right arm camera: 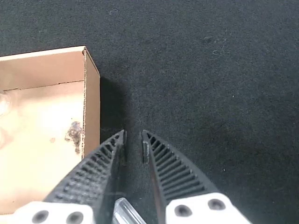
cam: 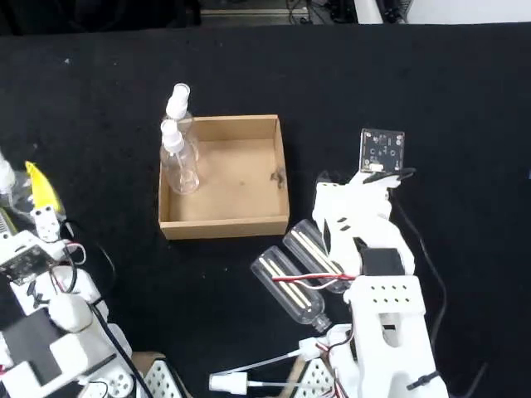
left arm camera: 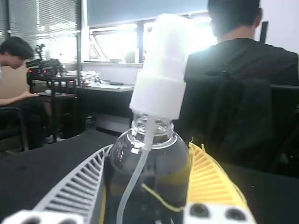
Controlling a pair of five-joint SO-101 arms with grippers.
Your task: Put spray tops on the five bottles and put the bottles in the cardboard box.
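— Clear plastic bottle [left arm camera: 154,182] first. Where?

— Upright between the grey and yellow fingers of the left gripper [left arm camera: 149,154], squeezed tight from both sides. In the high view, at the left edge of the black table [cam: 415,83].

— Capped?

— Not seated. White spray top [left arm camera: 161,70] leaning above the neck, threads showing beneath it, thin tube hanging down inside.

— And the brown cardboard box [cam: 224,225]?

— Mid-table, open side up. One capped bottle [cam: 184,170] standing inside against the left wall. Another capped bottle [cam: 179,106] at the far left corner; cannot tell whether inside or just behind the wall.

— The rest?

— One uncapped bottle [cam: 290,288] and a second uncapped bottle [cam: 309,249], lying side by side just in front of the box's near right corner, necks toward the near edge, the second partly under the white right arm. Loose white spray top [cam: 228,383] with its tube, flat on the table near the front edge.

— Right gripper [right arm camera: 133,136]?

— Over bare table just beside the box's right wall. Dark ribbed fingers nearly together, a narrow gap left, nothing between the tips.
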